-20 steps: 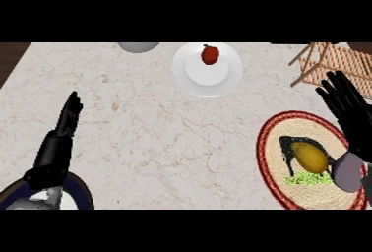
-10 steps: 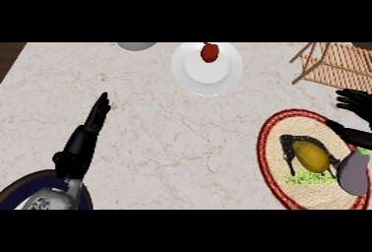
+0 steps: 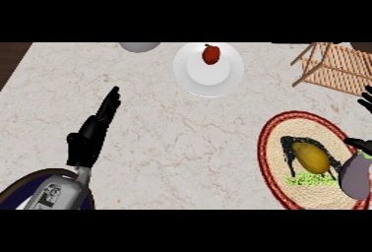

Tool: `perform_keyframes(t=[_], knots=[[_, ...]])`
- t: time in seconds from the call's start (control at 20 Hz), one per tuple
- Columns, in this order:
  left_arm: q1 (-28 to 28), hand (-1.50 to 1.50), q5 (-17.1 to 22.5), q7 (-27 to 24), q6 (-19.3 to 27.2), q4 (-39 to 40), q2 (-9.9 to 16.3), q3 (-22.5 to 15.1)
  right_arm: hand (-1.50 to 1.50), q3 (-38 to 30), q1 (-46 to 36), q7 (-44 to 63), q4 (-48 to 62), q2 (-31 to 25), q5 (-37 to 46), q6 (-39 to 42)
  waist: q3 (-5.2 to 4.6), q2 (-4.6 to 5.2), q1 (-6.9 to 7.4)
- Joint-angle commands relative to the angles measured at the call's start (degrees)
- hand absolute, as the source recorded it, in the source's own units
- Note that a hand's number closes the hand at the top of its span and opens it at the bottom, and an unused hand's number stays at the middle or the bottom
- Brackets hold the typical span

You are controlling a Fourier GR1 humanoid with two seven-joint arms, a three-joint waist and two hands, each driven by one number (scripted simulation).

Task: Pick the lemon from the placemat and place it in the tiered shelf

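Right hand [image 3: 365, 101] withdrawn rightward; lemon [image 3: 314, 156] left of fingers.

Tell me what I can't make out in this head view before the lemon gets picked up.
- Right hand: mostly cut off by the right edge; whether its fingers are open or shut cannot be told.
- Wooden slatted tiered shelf: cut by the top-right corner; its tiers don't show.
- Grey round object: cut by the top edge; unidentifiable.
- Round woven red-rimmed placemat: its right side is partly hidden by the eggplant.

lemon [image 3: 314, 156]: yellow, oval, lying on round red-rimmed placemat [image 3: 280, 128] | tiered shelf [image 3: 335, 69]: wooden slats, top right
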Motion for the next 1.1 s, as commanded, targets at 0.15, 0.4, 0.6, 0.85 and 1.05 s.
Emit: perform_keyframes(t=[0.15, 0.4, 0.6, 0.85, 1.05], knots=[[0.8, 0.0, -0.8, -1.0, -0.3, 0.7, -0.9, 0.7, -1.5, 6.0, -1.8, 2.6, -4.2, -8.4, 6.6, 10.4, -0.16, -0.54, -0.47], [-0.4, 0.0, -1.2, 0.7, -1.9, 0.0, -0.6, 1.2, -1.5, 7.8, -7.4, 11.1, -6.7, -11.9, 8.8, 13.5, -0.14, -0.52, -0.07], [-0.4, 0.0, -1.1, 0.3, -1.8, 2.6, -1.3, 2.0, -1.5, 13.5, -8.0, 16.1, -15.1, -13.4, 13.4, 15.6, -0.21, -0.58, -0.4], [1.1, 0.0, -2.0, -1.6, -1.2, 2.8, -2.5, 1.7, -1.5, 17.6, -7.4, 20.6, -23.8, -18.4, 18.8, 19.1, -0.21, -0.75, -1.05], [-1.2, 0.0, -4.1, 1.9, 0.5, 2.6, -4.7, 1.4, -1.5, 16.2, -6.7, 29.4, -32.0, -17.3, 17.8, 19.7, -0.17, -0.65, -1.15]])
